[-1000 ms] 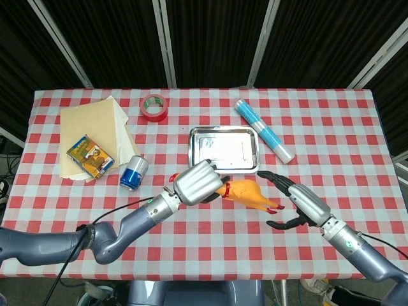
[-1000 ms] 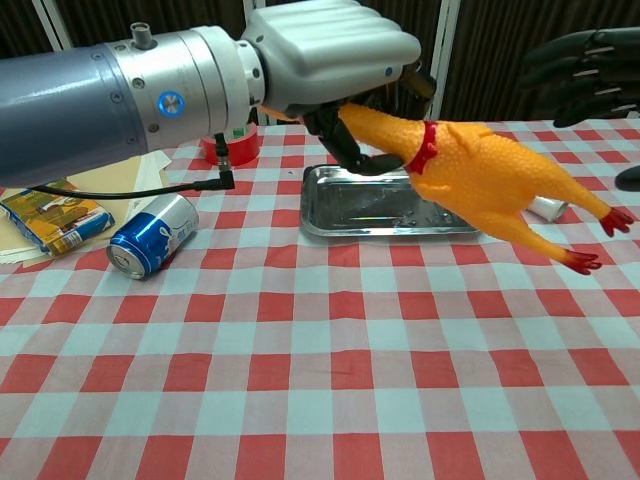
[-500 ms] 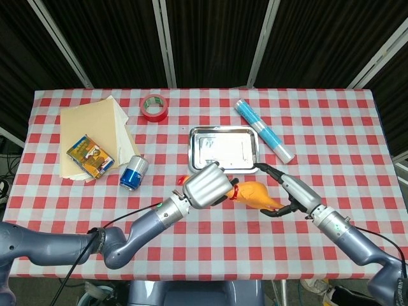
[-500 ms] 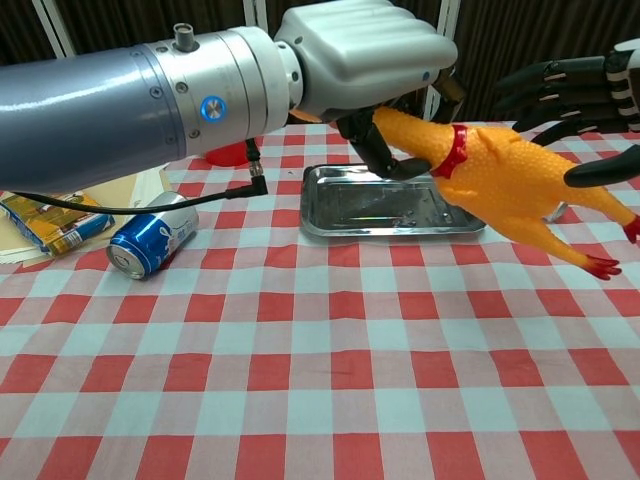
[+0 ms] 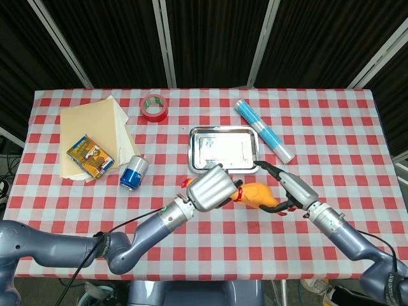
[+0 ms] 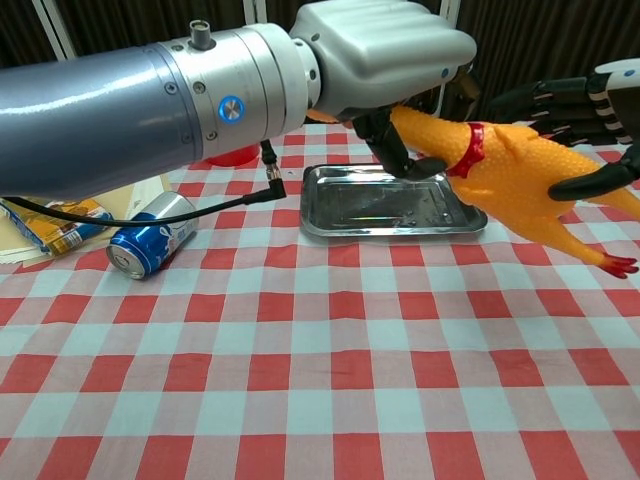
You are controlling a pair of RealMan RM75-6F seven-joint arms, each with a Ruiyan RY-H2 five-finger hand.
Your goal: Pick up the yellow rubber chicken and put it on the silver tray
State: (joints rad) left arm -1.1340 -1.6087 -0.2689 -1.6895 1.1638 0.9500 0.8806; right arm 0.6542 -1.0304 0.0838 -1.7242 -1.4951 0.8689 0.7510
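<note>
The yellow rubber chicken [image 5: 256,194] [image 6: 520,175], with a red collar, hangs in the air just in front of the silver tray [image 5: 223,150] [image 6: 375,210]. My left hand [image 5: 209,187] [image 6: 385,50] grips it by the head and neck. From the other side, my right hand [image 5: 290,190] [image 6: 590,110] is held open around the chicken's rear, fingers behind it and thumb in front. The chicken's red feet [image 6: 620,265] stick out below the right hand. The tray holds nothing.
A blue can [image 5: 134,172] [image 6: 152,235] lies on its side left of the tray. A red tape roll [image 5: 154,107], a blue-and-white tube [image 5: 264,131], a stack of tan papers [image 5: 95,124] and a small box [image 5: 90,155] sit further back and to the sides.
My left hand carried the chicken a little to the right, toward the tray's front edge. My right hand came in from the right and reached, still open, around the chicken's rear.
</note>
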